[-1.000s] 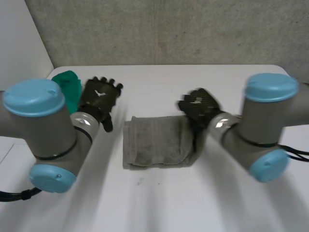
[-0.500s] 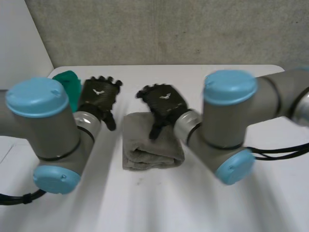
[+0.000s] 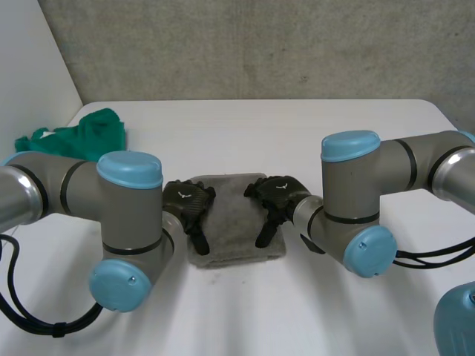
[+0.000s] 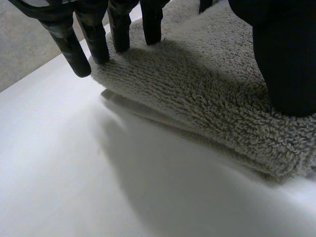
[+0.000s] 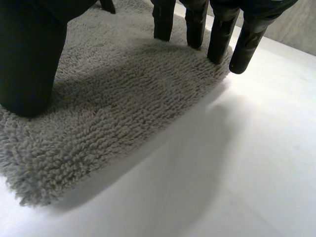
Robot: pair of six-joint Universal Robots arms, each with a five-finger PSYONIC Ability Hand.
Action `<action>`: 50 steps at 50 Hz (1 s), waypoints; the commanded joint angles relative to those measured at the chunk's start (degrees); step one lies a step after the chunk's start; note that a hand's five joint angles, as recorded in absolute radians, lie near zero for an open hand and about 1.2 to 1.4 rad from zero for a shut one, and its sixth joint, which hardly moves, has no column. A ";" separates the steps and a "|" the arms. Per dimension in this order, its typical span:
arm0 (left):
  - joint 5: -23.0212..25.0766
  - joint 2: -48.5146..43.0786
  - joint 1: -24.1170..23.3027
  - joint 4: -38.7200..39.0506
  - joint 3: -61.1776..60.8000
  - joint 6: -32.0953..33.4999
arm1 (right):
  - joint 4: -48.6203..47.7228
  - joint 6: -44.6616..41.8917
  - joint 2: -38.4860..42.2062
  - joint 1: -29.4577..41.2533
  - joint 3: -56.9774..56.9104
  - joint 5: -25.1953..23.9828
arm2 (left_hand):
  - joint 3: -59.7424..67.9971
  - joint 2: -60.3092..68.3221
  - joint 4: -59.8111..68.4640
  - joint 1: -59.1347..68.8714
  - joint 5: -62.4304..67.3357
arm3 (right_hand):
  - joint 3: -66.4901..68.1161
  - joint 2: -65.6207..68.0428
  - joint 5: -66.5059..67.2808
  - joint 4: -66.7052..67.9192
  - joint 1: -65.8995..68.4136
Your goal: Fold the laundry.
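Observation:
A grey towel [image 3: 234,222] lies folded into a small thick rectangle at the middle of the white table [image 3: 312,133]. My left hand [image 3: 187,204] rests flat on the towel's left part, open, fingers straight. In the left wrist view its fingers [image 4: 94,39] press down on the grey towel [image 4: 207,98] near the folded edge. My right hand [image 3: 276,199] lies flat on the towel's right part, also open. In the right wrist view its fingertips [image 5: 219,39] press the grey towel [image 5: 113,94] near its side edge.
A crumpled green cloth [image 3: 78,133] lies at the table's far left corner. A grey wall stands behind the table. Both arms reach inward over the table's near half, elbows [image 3: 122,282] [image 3: 367,248] close to the front.
The right hand swept the towel's right part over to the left, making it narrower, then let go. Both hands came down flat on the folded towel, the left one moving in from the far left.

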 commanded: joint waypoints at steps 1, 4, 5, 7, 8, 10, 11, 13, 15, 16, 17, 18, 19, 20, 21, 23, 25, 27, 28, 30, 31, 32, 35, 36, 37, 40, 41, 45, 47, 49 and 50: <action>-0.26 2.99 -0.07 0.10 0.12 0.18 | -0.29 -0.41 -5.42 -0.19 1.17 -0.15 | 1.42 1.80 1.91 2.51 0.75 | -2.14 -2.37 -3.79 -3.14 -0.57; 0.00 5.01 -0.25 0.02 0.03 0.00 | -0.55 -0.41 -7.62 -0.19 2.13 -0.15 | 1.25 1.64 1.75 2.35 0.59 | -2.14 -2.37 -3.79 -3.14 -0.57; 0.18 5.45 -0.25 0.02 -0.23 -0.08 | -0.64 -0.41 -8.24 -0.28 2.57 -0.24 | 1.09 1.47 1.58 2.18 0.42 | -2.14 -2.37 -3.79 -3.14 -0.57; 0.27 7.46 -0.42 0.02 -0.93 -0.17 | -1.60 -0.23 -10.61 -0.98 4.41 -0.15 | 0.92 1.30 1.41 2.01 0.25 | -2.14 -2.37 -3.79 -3.14 -0.57; 0.27 8.34 -0.42 0.10 -1.28 -0.26 | -2.30 -0.06 -11.57 -1.42 5.38 -0.15 | 0.92 1.30 1.41 2.01 0.25 | -2.14 -2.37 -3.79 -3.14 -0.57; 0.27 9.93 -0.25 0.19 -1.90 -0.52 | -4.49 0.12 -14.99 -3.08 9.05 -0.15 | 0.92 1.30 1.41 2.01 0.25 | -2.14 -2.37 -3.79 -3.14 -0.57; 0.09 11.94 -0.07 0.45 -2.69 -0.78 | -5.38 0.12 -16.49 -3.79 10.64 -0.06 | 0.75 1.13 1.24 1.84 0.08 | -2.14 -2.37 -3.79 -3.14 -0.57; 0.00 14.05 0.10 0.63 -3.48 -0.96 | -7.40 0.12 -20.17 -5.37 14.41 0.03 | 0.75 1.13 1.24 1.84 0.08 | -2.14 -2.37 -3.79 -3.14 -0.57; 0.00 17.83 0.72 1.33 -4.71 -1.31 | -8.98 0.03 -22.99 -6.08 17.24 0.29 | 0.58 0.97 1.08 1.67 -0.09 | -2.14 -2.37 -3.79 -3.14 -0.57; 0.00 19.32 0.98 1.68 -5.24 -1.49 | -10.56 -0.06 -26.31 -6.60 19.43 0.38 | 0.58 0.96 1.07 1.67 -0.09 | -2.14 -2.37 -3.79 -3.14 -0.57; 0.00 20.91 1.42 2.21 -5.68 -1.66 | -11.27 -0.23 -27.65 -6.78 20.32 0.38 | 0.41 0.80 0.91 1.51 -0.25 | -2.14 -2.37 -3.79 -3.14 -0.57; 0.09 24.05 2.47 3.26 -6.64 -2.01 | -12.06 -0.49 -29.32 -7.13 21.29 0.55 | 0.24 0.63 0.74 1.34 -0.42 | -2.14 -2.37 -3.79 -3.14 -0.57; 0.09 25.48 3.00 3.79 -7.00 -2.10 | -13.02 -0.58 -31.25 -7.48 22.43 0.82 | 0.08 0.46 0.57 1.17 -0.59 | -2.14 -2.37 -3.79 -3.14 -0.57; 0.09 26.88 3.44 4.14 -7.26 -2.19 | -14.25 -0.58 -33.97 -8.10 23.74 0.99 | -0.26 0.13 0.24 0.84 -0.92 | -2.14 -2.37 -3.79 -3.14 -0.57; -0.08 29.51 4.40 4.58 -7.70 -2.37 | -14.79 -0.50 -35.39 -8.45 24.37 1.17 | -0.43 -0.04 0.07 0.67 -1.09 | -2.14 -2.37 -3.79 -3.14 -0.57; -0.26 32.07 5.20 4.50 -7.70 -2.72 | -15.40 -0.32 -39.68 -9.59 25.51 2.57 | -0.43 -0.05 0.06 0.66 -1.10 | -2.14 -2.37 -3.79 -3.14 -0.57; -0.35 34.70 6.08 4.06 -7.96 -3.59 | -15.32 -0.23 -42.16 -10.38 25.86 4.59 | -0.43 -0.05 0.06 0.66 -1.10 | -2.14 -2.37 -3.79 -3.14 -0.57; -0.35 36.38 6.69 3.10 -8.49 -4.47 | -14.71 -0.41 -45.23 -11.35 26.13 8.61 | -0.26 0.12 0.23 0.83 -0.93 | -2.14 -2.37 -3.79 -3.14 -0.57; -0.35 37.70 7.22 1.70 -8.93 -5.17 | -14.18 -0.41 -45.85 -11.62 26.22 9.95 | -0.26 0.12 0.23 0.83 -0.93 | -2.14 -2.37 -3.79 -3.14 -0.57; -0.35 38.85 7.83 0.11 -9.20 -5.71 | -12.69 -0.41 -46.65 -12.06 26.22 12.06 | -0.26 0.12 0.23 0.83 -0.93 | -2.14 -2.37 -3.79 -3.14 -0.57; -0.26 39.20 8.19 -0.42 -9.37 -5.88 | -11.12 -0.50 -46.82 -12.41 26.30 13.55 | -0.26 0.12 0.23 0.83 -0.93 | -2.14 -2.37 -3.79 -3.14 -0.57; -0.17 39.55 9.06 -1.64 -9.46 -6.32 | -10.32 -0.50 -46.83 -12.67 26.31 14.26 | -0.26 0.12 0.23 0.83 -0.93 | -2.14 -2.37 -3.79 -3.14 -0.57; -0.09 39.64 10.30 -2.88 -9.64 -7.11 | -9.17 -0.50 -47.00 -13.46 26.39 14.88 | -0.26 0.12 0.23 0.83 -0.93 | -2.14 -2.37 -3.79 -3.14 -0.57; 0.00 39.64 10.73 -3.41 -9.64 -7.72 | -9.08 -0.41 -46.92 -13.55 26.39 14.88 | -0.26 0.12 0.23 0.83 -0.93 | -2.14 -2.37 -3.79 -3.14 -0.57; 0.00 39.64 10.91 -3.50 -9.64 -8.08 | -9.08 -0.41 -46.91 -13.73 26.39 14.88 | -0.26 0.12 0.23 0.83 -0.93 | -2.14 -2.37 -3.79 -3.14 -0.57; 0.09 39.64 11.09 -3.59 -9.64 -9.22 | -9.08 -0.41 -47.00 -13.99 26.66 14.88 | -0.26 0.12 0.23 0.83 -0.93 | -2.14 -2.37 -3.79 -3.14 -0.57; 0.09 39.64 11.09 -3.59 -9.64 -9.40 | -9.08 -0.41 -47.09 -13.99 26.66 14.79 | -0.26 0.12 0.23 0.83 -0.93 | -2.14 -2.37 -3.79 -3.14 -0.57; 0.18 39.64 11.00 -3.59 -9.81 -9.84 | -8.90 -0.14 -47.18 -13.55 26.57 14.36 | -0.77 -0.38 -0.27 0.33 -1.43 | -2.14 -2.37 -3.79 -3.14 -0.57; 0.26 39.64 11.00 -3.41 -10.77 -9.75 | -8.47 -0.41 -46.92 -13.29 26.39 12.87 | -0.93 -0.55 -0.44 0.16 -1.60 | -2.14 -2.37 -3.79 -3.14 -0.57; 0.27 39.73 10.92 -2.98 -11.57 -9.75 | -7.24 -0.58 -46.56 -13.29 26.22 10.50 | -1.10 -0.72 -0.61 -0.01 -1.77 | -2.14 -2.37 -3.79 -3.14 -0.57; 0.35 39.73 10.91 -2.80 -11.92 -9.75 | -5.15 -0.93 -45.00 -13.29 26.30 7.70 | -1.27 -0.88 -0.78 -0.18 -1.94 | -2.14 -2.37 -3.79 -3.14 -0.57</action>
